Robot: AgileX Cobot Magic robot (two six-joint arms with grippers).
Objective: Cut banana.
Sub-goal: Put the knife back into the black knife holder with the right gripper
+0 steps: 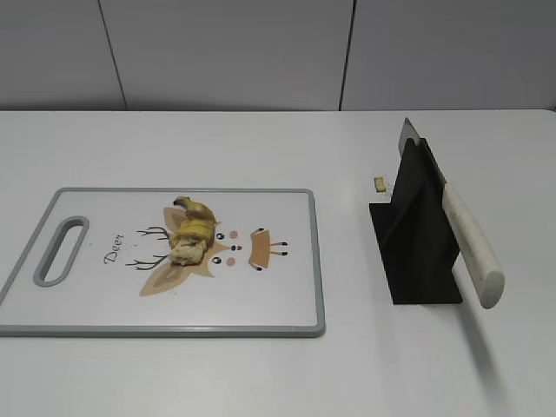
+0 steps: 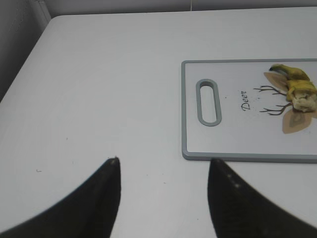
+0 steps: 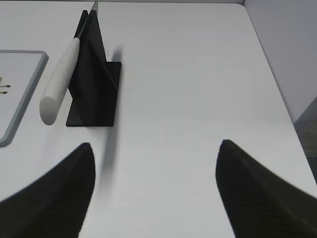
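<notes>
Banana (image 1: pixel 193 232): short peeled-looking stub, yellow skin with a dark stem end, lying on the deer-print cutting board (image 1: pixel 87 304), over the deer's antlers and ear, roughly mid-board. Board is white with a grey rim and a slot handle (image 1: pixel 61 251) at its left end; it lies flat on the white bench (image 1: pixel 261 139).

Knife (image 1: pixel 469 246): white handle, blade seated in a black knife stand (image 1: pixel 415 239) just right of the board, handle angled toward the camera. Stand and board are apart. Small tan scrap (image 1: pixel 380 183) on the bench beside the stand's far left corner; too small to identify.

Left claw (image 2: pixel 163 198): spread wide, holding nothing, over bare bench near the board's handle end.

Right claw (image 3: pixel 153 191): spread wide, holding nothing, over bare bench on the near right of the stand.
</notes>
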